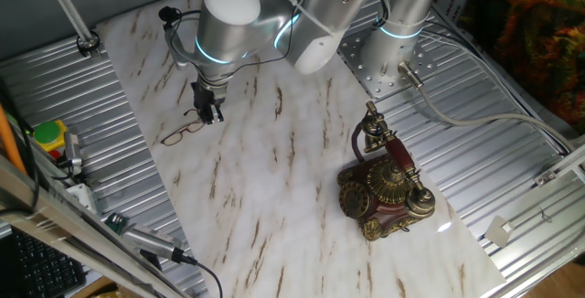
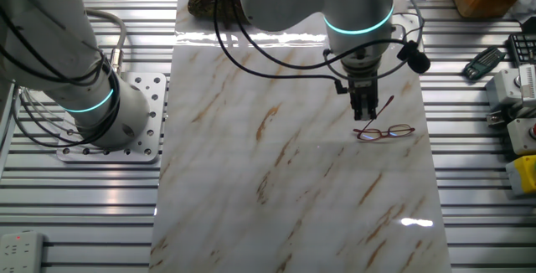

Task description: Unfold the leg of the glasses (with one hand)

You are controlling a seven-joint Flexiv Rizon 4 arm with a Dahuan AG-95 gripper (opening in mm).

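The glasses (image 1: 183,133) are thin, reddish-brown wire frames lying on the marble board near its left edge. In the other fixed view the glasses (image 2: 385,131) lie lenses down, with one leg standing up at a slant towards the upper right. My gripper (image 1: 211,115) points down at a slight tilt just behind the frames. In the other fixed view the gripper (image 2: 363,112) has its narrow black fingers close together, with the raised leg right beside them on the right. I cannot tell whether the fingers touch the leg. Nothing shows between the fingers.
An ornate antique telephone (image 1: 384,186) stands on the marble board (image 1: 274,179) at the right. The arm's base plate (image 1: 379,69) is at the back. A red and green button box (image 1: 47,138) and cables lie off the board's left edge.
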